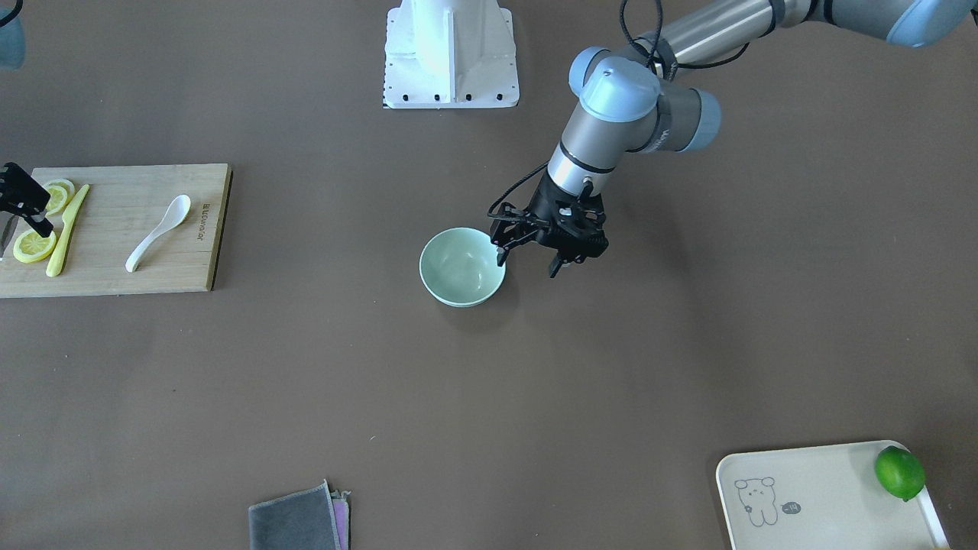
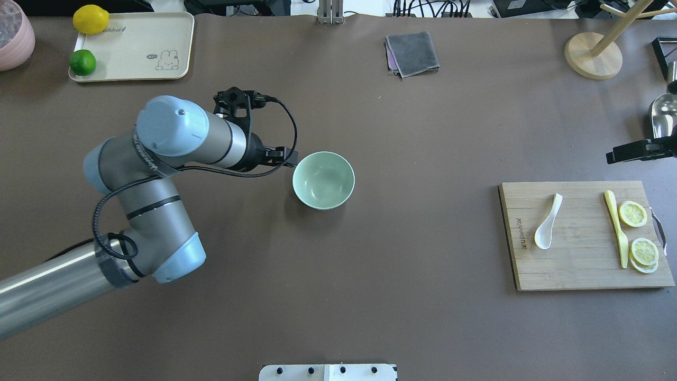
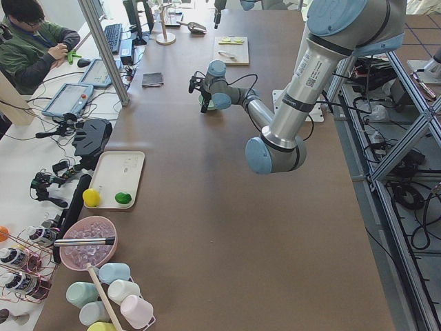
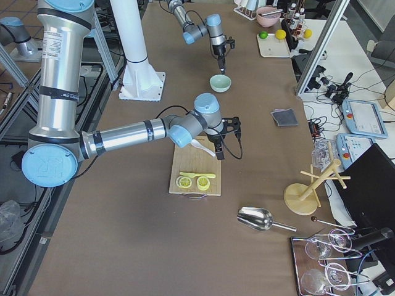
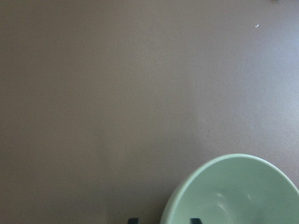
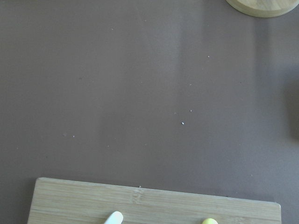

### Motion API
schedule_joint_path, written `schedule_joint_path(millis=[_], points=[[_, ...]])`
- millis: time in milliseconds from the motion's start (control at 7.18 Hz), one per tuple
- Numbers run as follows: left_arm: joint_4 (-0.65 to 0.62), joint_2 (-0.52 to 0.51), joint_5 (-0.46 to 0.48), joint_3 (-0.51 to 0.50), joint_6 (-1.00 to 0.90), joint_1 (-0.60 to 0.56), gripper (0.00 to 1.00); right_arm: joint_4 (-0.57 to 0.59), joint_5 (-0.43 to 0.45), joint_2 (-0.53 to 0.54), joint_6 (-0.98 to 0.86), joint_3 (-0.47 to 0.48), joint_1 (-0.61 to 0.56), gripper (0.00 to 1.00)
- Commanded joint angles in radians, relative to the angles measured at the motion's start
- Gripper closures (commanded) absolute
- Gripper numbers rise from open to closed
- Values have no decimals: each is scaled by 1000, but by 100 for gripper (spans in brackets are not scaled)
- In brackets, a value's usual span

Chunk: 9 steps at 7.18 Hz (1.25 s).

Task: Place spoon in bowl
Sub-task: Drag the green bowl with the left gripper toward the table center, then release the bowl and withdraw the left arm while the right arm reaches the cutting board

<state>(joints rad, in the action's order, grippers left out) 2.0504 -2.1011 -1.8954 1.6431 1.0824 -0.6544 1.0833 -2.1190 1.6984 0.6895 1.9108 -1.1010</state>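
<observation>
The white spoon point(image 1: 157, 233) lies on the wooden cutting board point(image 1: 114, 267); it also shows in the overhead view point(image 2: 547, 222). The mint-green bowl point(image 1: 462, 267) stands upright and empty mid-table. My left gripper point(image 1: 527, 262) is open at the bowl's rim. In the left wrist view one fingertip point(image 5: 195, 220) is over the bowl point(image 5: 238, 191) and the other is outside it. My right gripper point(image 1: 30, 214) hovers by the board's lemon end, apart from the spoon. It is open. The right wrist view shows only the tip of the spoon's handle point(image 6: 113, 218).
A yellow knife point(image 1: 67, 229) and lemon slices point(image 1: 34, 246) share the board. A cream tray point(image 1: 825, 496) holds a lime point(image 1: 900, 472). A grey cloth point(image 1: 294, 523) lies at the operators' edge. A wooden stand point(image 2: 592, 55) and a metal scoop point(image 2: 661, 114) are beyond the board.
</observation>
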Motion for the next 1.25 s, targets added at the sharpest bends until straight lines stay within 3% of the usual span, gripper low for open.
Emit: schedule_joint_path(millis=[0,279,418,557,836,975,1115], points=[[-16,212,-216,124,-242,-188,1,4,122,-28,208,16,121,2],[-19,391,-393,129,-595,-420,1,10,198,-10,504,78,229,3],[-24,432,-431,109,-719,-503,1,9,296,33,639,92,313,4],[-21,438,-436,87,-748,-522,1,6,412,43,795,93,413,4],[-13,444,-433,83,-748,-521,1,-5,538,64,873,88,539,4],[-9,452,-430,83,-748,-521,1,-20,589,66,889,85,573,1],[-9,454,-429,84,-748,-521,1,-22,600,63,887,64,581,3]])
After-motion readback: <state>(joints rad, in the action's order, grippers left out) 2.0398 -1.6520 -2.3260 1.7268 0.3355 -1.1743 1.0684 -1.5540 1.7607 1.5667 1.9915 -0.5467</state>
